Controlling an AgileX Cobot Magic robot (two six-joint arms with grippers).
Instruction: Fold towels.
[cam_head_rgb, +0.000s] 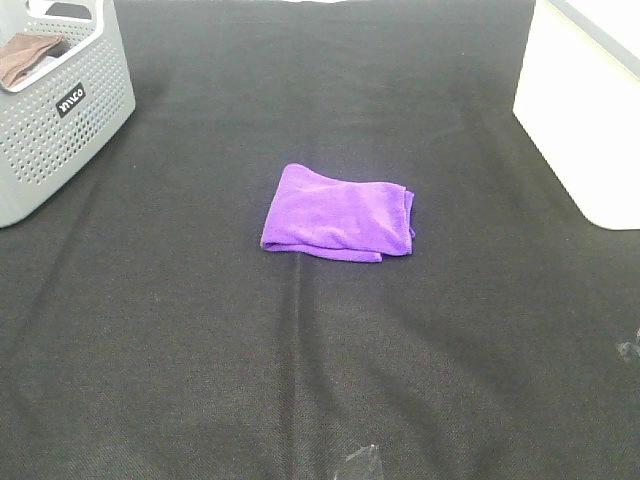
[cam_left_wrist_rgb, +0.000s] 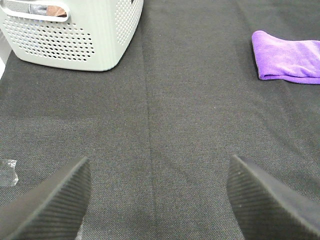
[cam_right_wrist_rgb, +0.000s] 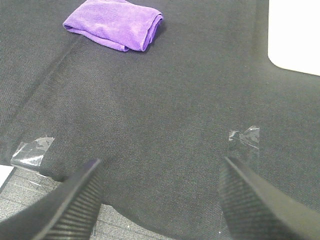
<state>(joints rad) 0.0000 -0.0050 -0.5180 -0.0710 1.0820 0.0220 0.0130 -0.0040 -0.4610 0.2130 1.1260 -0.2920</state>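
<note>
At far left I see a grey perforated basket (cam_head_rgb: 60, 120) holding a brown cloth (cam_head_rgb: 25, 55), standing on the black woven table cover (cam_head_rgb: 200, 330). A lengthwise crease runs down the cover. At centre lies the purple towel (cam_head_rgb: 338, 214), folded into a compact rectangle, well apart from both containers. At right stands a white bin (cam_head_rgb: 585, 110). Clear tape patches (cam_right_wrist_rgb: 244, 137) mark the cover's near edge. My left gripper (cam_left_wrist_rgb: 159, 200) and right gripper (cam_right_wrist_rgb: 160, 200) both hover spread wide, holding nothing, each well short of the towel.

Purple towel (cam_head_rgb: 338, 214) lies folded flat mid-table on black cloth.
</note>
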